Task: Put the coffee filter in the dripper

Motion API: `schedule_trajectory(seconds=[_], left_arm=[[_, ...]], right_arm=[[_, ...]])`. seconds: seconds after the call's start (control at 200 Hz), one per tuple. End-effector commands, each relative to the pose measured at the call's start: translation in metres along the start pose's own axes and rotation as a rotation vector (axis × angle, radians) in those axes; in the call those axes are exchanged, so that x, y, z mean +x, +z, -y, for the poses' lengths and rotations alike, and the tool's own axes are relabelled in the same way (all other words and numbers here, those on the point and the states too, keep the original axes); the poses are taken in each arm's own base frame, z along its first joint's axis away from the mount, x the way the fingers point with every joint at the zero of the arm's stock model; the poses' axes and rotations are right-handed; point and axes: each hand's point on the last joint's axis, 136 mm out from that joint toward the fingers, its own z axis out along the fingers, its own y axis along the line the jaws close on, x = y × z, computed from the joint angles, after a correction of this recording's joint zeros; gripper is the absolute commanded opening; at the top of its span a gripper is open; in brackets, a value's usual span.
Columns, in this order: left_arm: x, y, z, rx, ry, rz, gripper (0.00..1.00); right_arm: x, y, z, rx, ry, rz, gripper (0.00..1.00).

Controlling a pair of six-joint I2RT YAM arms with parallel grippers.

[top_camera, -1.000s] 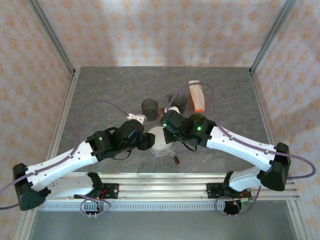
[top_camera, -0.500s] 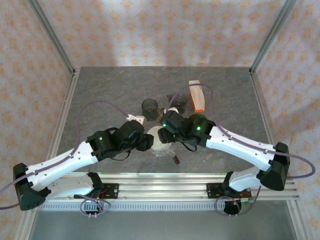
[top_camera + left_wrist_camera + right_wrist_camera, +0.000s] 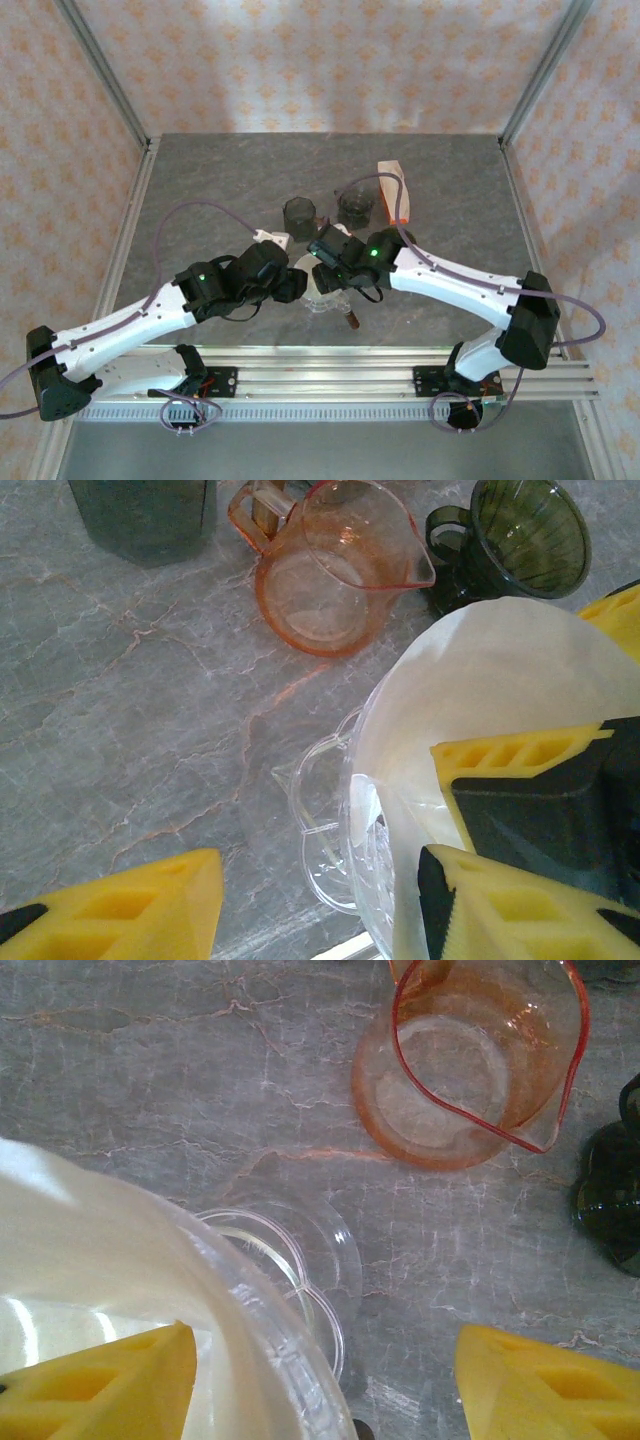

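Note:
The clear plastic dripper (image 3: pixel 322 290) stands on the table between both arms, with the white paper filter (image 3: pixel 318 272) sitting inside it. In the left wrist view the filter (image 3: pixel 490 690) lines the dripper (image 3: pixel 330 830). My left gripper (image 3: pixel 320 880) is open, with the dripper's rim between its yellow fingers. My right gripper (image 3: pixel 325 1360) is open too and straddles the dripper's rim (image 3: pixel 270 1330), its left finger (image 3: pixel 100 1385) down inside the filter (image 3: pixel 90 1250). From above, the left gripper (image 3: pixel 293 285) and right gripper (image 3: pixel 325 262) crowd the dripper from either side.
An orange glass pitcher (image 3: pixel 470 1070) stands just beyond the dripper. Behind it are a dark green glass dripper (image 3: pixel 355 207), a dark grey cup (image 3: pixel 299 215) and an orange-and-white box (image 3: pixel 393 190). A small brown object (image 3: pixel 351 320) lies near the front edge.
My right arm has lowered its gripper at the dripper, uncovering the dark green dripper behind. The left arm has hardly moved.

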Motion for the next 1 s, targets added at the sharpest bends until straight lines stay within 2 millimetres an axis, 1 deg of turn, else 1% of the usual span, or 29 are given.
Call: schedule_trajectory(seconds=[0.0, 0.21, 0.37, 0.5, 0.636, 0.761, 0.926, 0.961, 0.991], left_arm=[[0.002, 0.004, 0.001, -0.001, 0.006, 0.002, 0.55], [0.002, 0.005, 0.002, 0.002, 0.001, 0.002, 0.55], [0.0, 0.003, 0.006, 0.029, -0.016, 0.013, 0.56], [-0.007, -0.007, 0.011, 0.087, -0.051, 0.068, 0.62], [-0.015, -0.016, 0.011, 0.111, -0.066, 0.117, 0.69], [-0.014, -0.012, 0.009, 0.088, -0.06, 0.11, 0.72], [-0.009, -0.002, 0.006, 0.054, -0.054, 0.083, 0.72], [-0.008, -0.001, 0.004, 0.039, -0.052, 0.076, 0.71], [-0.007, 0.0, 0.002, 0.025, -0.048, 0.069, 0.69]], right_arm=[[0.0, 0.003, 0.003, 0.025, -0.014, -0.02, 0.69], [0.007, 0.016, 0.004, 0.039, -0.018, -0.045, 0.69], [0.01, 0.022, 0.004, 0.04, -0.01, -0.045, 0.69], [0.012, 0.024, 0.007, 0.046, -0.003, -0.035, 0.69], [0.012, 0.025, 0.008, 0.054, -0.002, -0.027, 0.69], [0.013, 0.028, 0.007, 0.061, -0.008, -0.022, 0.69], [0.012, 0.029, 0.004, 0.056, -0.005, -0.018, 0.69], [0.011, 0.028, 0.003, 0.052, -0.003, -0.016, 0.69], [0.01, 0.028, 0.003, 0.05, -0.001, -0.015, 0.69]])
